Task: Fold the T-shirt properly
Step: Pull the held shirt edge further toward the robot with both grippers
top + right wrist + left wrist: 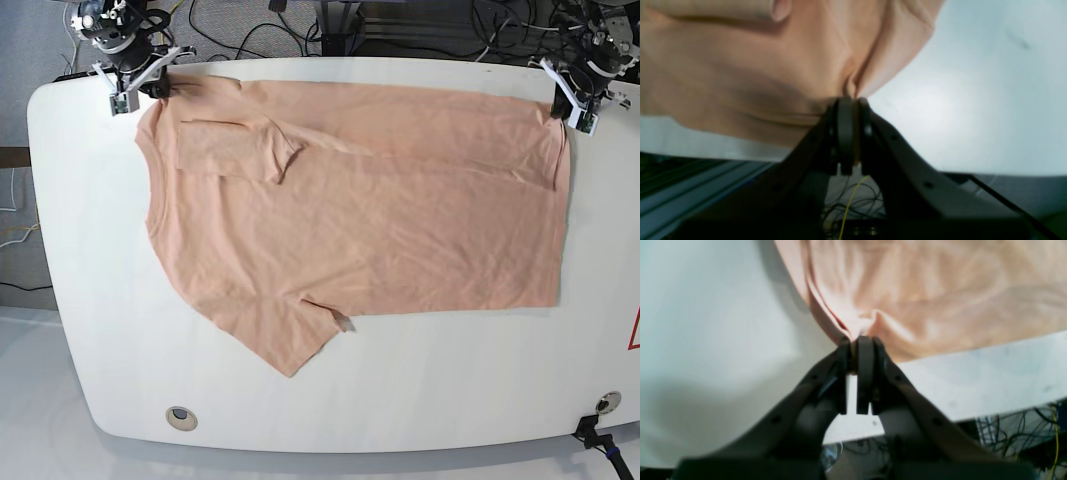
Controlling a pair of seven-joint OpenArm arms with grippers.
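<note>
Base view, near edge: white, smooth tabletop (420,400) with rounded corners, a small round fitting (181,416) at lower left of the frame. T-shirt (380,230), peach-pink soft knit, lies spread sideways across the middle of the tabletop, mostly flat with shallow creases; one short sleeve points toward lower centre, the other is folded over the body at upper left. Straight hem runs down the right side. Far edge: right hand (155,82), upper left of frame, clenched on a gathered pinch of T-shirt fabric. Left hand (566,112), upper right, likewise grasping the T-shirt's far hem corner, cloth puckered into pleats. Dark cables (420,30) beyond the tabletop.
</note>
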